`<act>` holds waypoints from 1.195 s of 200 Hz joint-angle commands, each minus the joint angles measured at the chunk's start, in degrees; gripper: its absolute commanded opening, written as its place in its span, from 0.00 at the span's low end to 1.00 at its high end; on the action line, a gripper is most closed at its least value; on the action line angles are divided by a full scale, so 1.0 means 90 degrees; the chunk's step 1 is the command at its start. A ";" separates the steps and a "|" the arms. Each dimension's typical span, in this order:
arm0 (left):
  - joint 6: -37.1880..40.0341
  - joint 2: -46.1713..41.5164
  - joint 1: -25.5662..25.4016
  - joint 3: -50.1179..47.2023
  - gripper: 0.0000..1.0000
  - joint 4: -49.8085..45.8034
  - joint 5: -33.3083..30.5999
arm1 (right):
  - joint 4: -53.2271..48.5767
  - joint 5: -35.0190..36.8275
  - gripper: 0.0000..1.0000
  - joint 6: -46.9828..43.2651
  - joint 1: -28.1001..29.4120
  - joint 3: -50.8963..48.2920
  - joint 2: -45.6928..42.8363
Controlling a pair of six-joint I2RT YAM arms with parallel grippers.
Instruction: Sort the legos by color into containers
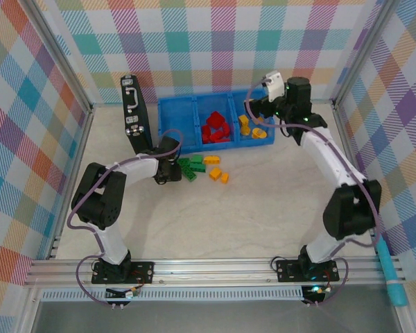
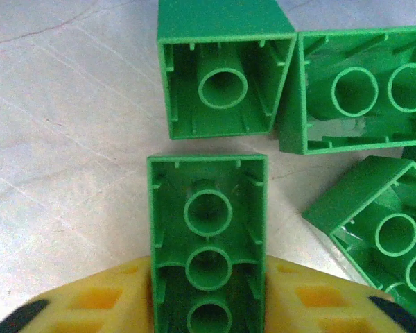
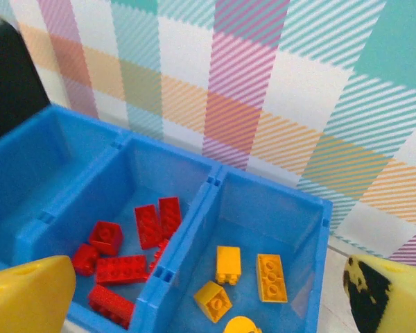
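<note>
– Overhead, where are the legos?
– Green legos [image 1: 191, 166] and loose yellow legos [image 1: 216, 172] lie on the bench [image 1: 263, 208] by the left claw [image 1: 175, 170]. The right claw [image 1: 253, 111] hangs over the blue tray [image 1: 175, 121].
– Left wrist?
– Claw pinching one green brick [image 2: 208, 229], hollow side up.
– Right wrist?
– Claw spread wide, empty. Red bricks [image 3: 135, 250] in middle compartment, yellow bricks [image 3: 253, 274] in right.

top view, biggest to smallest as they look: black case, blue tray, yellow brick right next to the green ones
1. blue tray, clearly largest
2. black case, narrower, standing on edge
3. yellow brick, by far the smallest
</note>
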 commanded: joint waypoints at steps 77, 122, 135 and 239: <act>0.0138 -0.0809 -0.0288 0.1020 0.19 -0.0849 -0.0089 | -0.1288 -0.0737 0.99 0.1502 0.0048 -0.1777 -0.2564; 0.0596 -0.0728 -0.0281 0.2041 0.19 -0.0707 -0.0674 | -0.1124 -0.0942 0.99 0.1350 0.0117 -0.3175 -0.4261; 0.0733 -0.0535 -0.0271 0.2288 0.19 -0.0522 -0.0848 | -0.1706 -0.0865 0.99 0.1247 0.0116 -0.3003 -0.4359; 0.0839 0.1874 0.0227 0.4666 0.30 -0.0507 -0.0590 | -0.5227 -0.1593 0.99 0.1484 0.0117 -0.1432 -0.4567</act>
